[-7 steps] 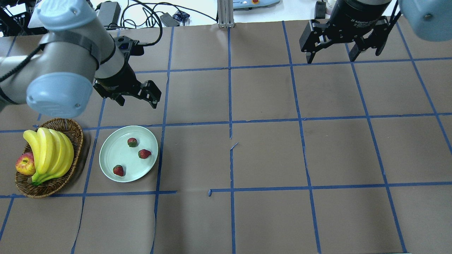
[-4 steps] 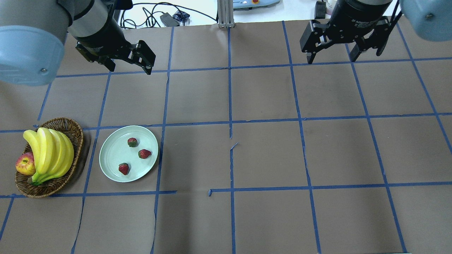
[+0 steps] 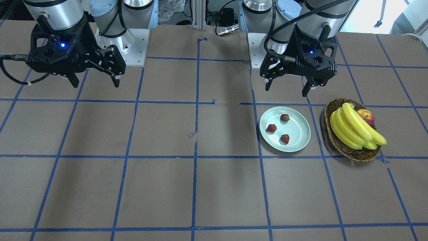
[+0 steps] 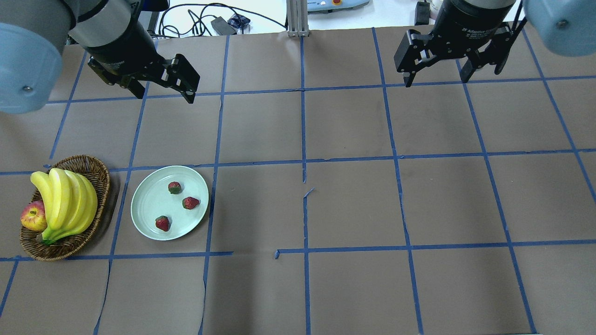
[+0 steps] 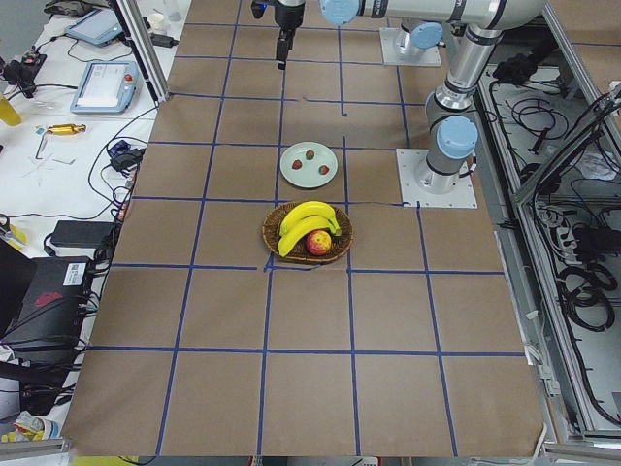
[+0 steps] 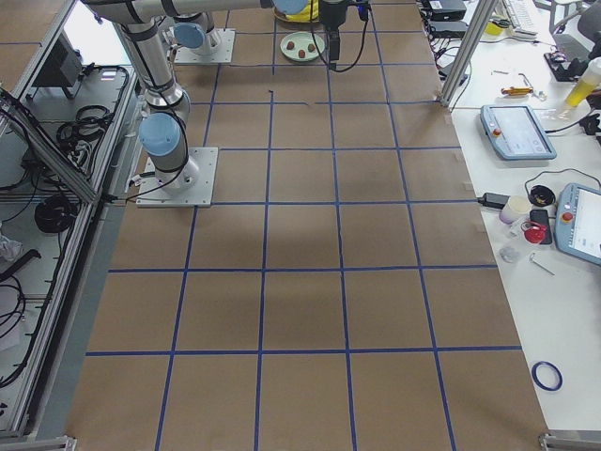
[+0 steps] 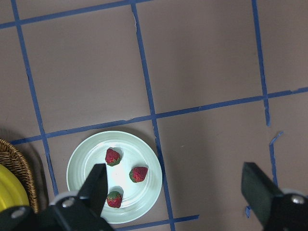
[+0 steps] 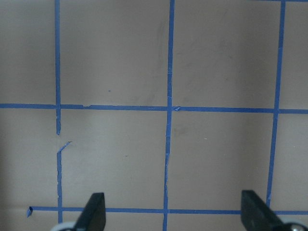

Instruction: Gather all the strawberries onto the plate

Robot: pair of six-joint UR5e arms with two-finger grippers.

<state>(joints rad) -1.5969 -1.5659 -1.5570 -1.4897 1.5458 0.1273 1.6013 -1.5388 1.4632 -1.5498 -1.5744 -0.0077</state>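
The pale mint plate [image 4: 144, 197] sits on the left part of the table and holds three strawberries [image 4: 174, 187] [image 4: 190, 203] [image 4: 162, 223]. It also shows in the front view [image 3: 298, 134] and the left wrist view [image 7: 84, 166], again with the strawberries [image 3: 285, 117] [image 7: 138, 173] on it. My left gripper [image 4: 164, 95] is open and empty, raised well beyond the plate. In the front view my left gripper [image 3: 286, 90] hangs above the plate's robot-side edge. My right gripper [image 4: 436, 80] is open and empty at the far right, over bare table.
A brown wicker basket [image 4: 101, 173] stands just left of the plate and holds a bunch of bananas [image 4: 65, 200] and a red-yellow apple [image 4: 31, 216]. Blue tape lines grid the brown table. Cables and equipment lie beyond the far edge.
My left gripper has risen and drawn back from just beyond the plate toward the far left. The front strawberry has shifted slightly on the plate. The right gripper has stayed put.
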